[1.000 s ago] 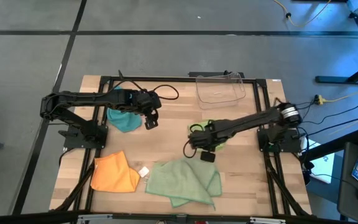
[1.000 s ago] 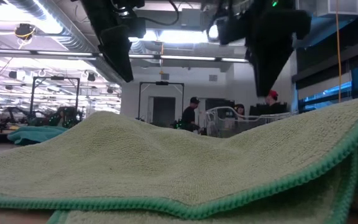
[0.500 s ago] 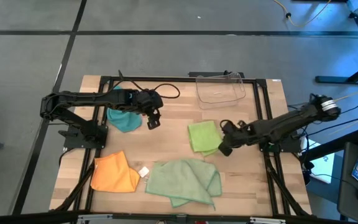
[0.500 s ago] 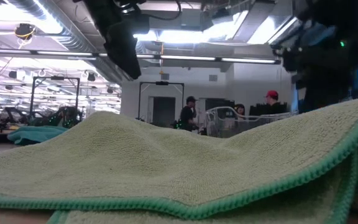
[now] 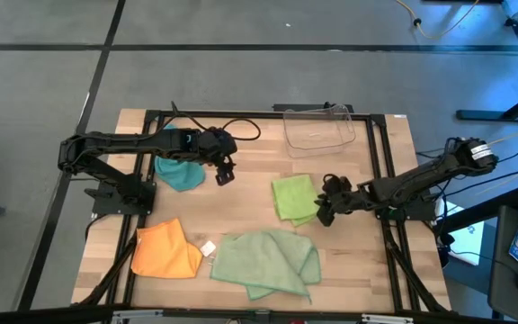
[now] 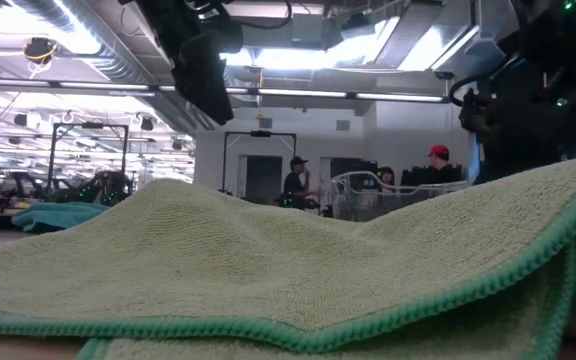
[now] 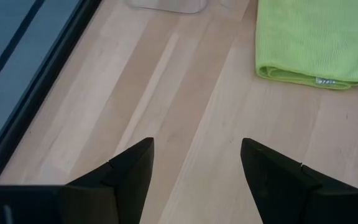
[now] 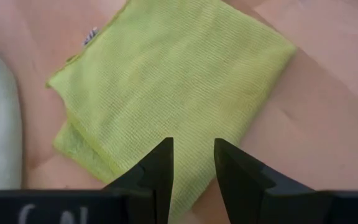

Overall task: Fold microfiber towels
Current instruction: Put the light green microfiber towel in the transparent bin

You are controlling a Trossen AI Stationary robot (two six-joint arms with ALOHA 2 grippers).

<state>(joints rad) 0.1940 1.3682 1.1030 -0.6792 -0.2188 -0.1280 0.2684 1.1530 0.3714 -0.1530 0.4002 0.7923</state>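
Currently my right fingers (image 5: 324,213) are narrowly parted and empty, poised at the edge of the folded lime green towel (image 5: 294,197) lying mid-table. My left fingers (image 5: 225,173) are spread wide, holding nothing, above bare table (image 5: 250,162) beside the crumpled teal towel (image 5: 179,173). Orange towel (image 5: 165,251) and pale sage green towel (image 5: 266,259) lie along the near edge.
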